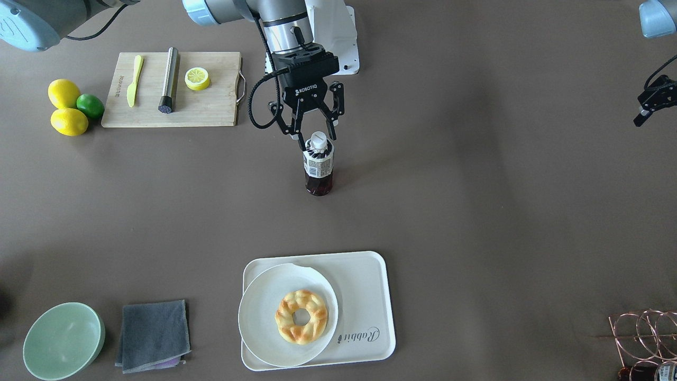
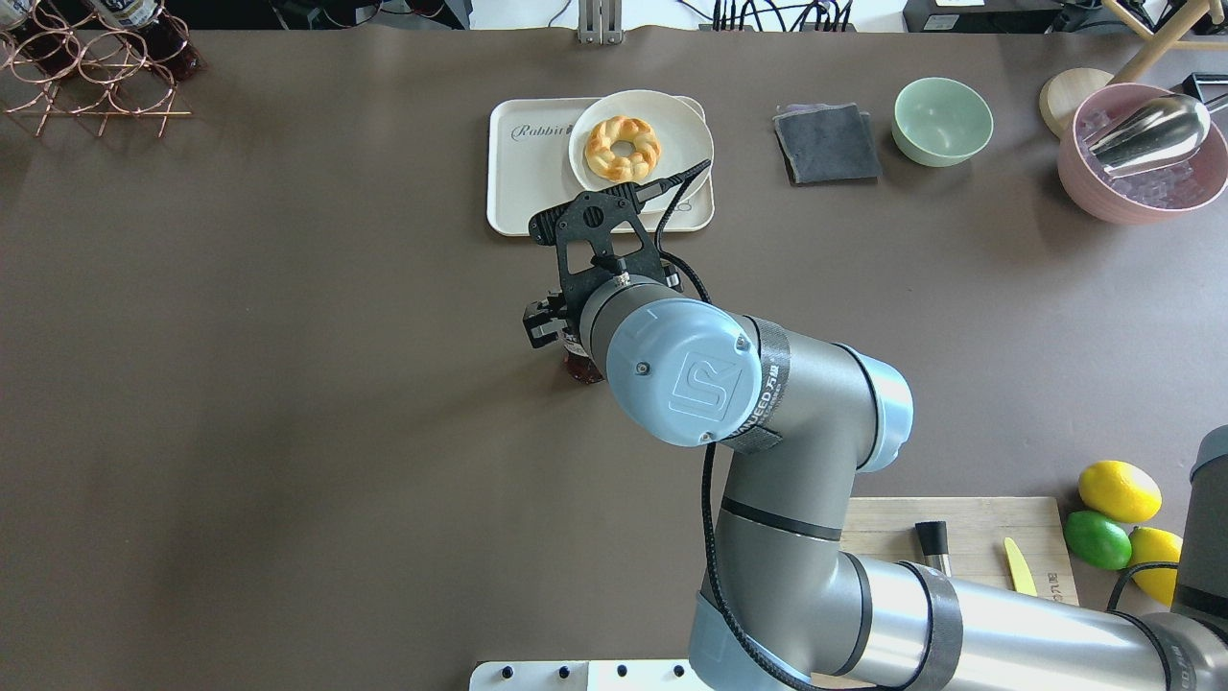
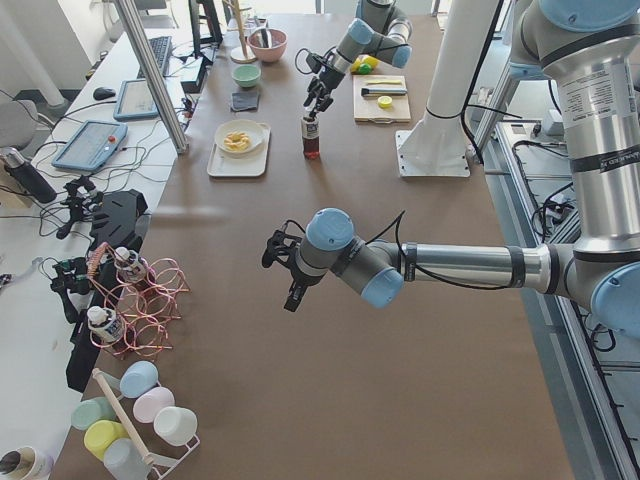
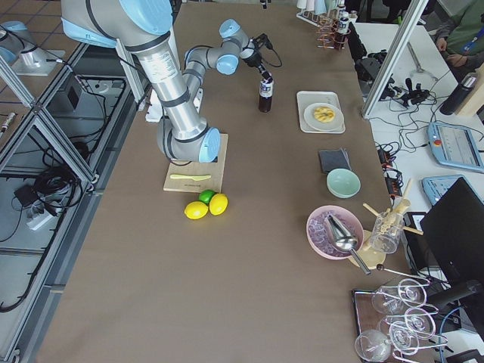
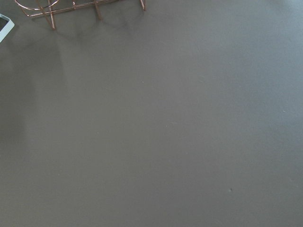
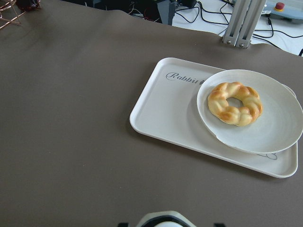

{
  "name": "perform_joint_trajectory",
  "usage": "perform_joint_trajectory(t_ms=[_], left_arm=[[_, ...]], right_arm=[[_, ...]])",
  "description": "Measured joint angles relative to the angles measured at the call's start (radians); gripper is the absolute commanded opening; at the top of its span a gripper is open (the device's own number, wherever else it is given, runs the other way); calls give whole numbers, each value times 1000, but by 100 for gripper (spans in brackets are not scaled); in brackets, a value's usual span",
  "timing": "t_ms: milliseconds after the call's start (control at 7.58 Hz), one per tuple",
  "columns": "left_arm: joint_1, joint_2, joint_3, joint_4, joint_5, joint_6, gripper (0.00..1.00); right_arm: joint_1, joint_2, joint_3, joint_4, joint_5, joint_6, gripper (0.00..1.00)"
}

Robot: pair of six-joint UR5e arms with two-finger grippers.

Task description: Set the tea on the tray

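So the right gripper (image 1: pixel 315 135) hangs spread around the tea's (image 1: pixel 318 166) cap, not clamped yet I think: the grasp step. The tea stands on the table (image 1: pixel 476 211), with the tray (image 1: pixel 370 286) well apart at its 6 o'clock, front view. Next it needs to squeeze, lift, and carry to the bare strip beside the plate (image 1: pixel 259 312). Left gripper (image 1: pixel 651 101): open and empty.

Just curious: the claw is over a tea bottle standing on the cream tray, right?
Not quite. The tea stands on the bare table, apart from the tray, as the front-facing view shows. The right gripper is indeed over it.
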Motion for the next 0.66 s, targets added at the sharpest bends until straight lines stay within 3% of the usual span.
perform_joint_trajectory(t_ms=[396, 528, 660], left_arm=[[1, -2, 0, 1, 0, 0, 100], [1, -4, 1, 1, 0, 0, 100], [1, -5, 1, 1, 0, 0, 100]], right_arm=[[6, 19, -19, 1, 2, -2, 8], [6, 22, -20, 1, 3, -2, 0], [4, 23, -20, 1, 4, 1, 0]])
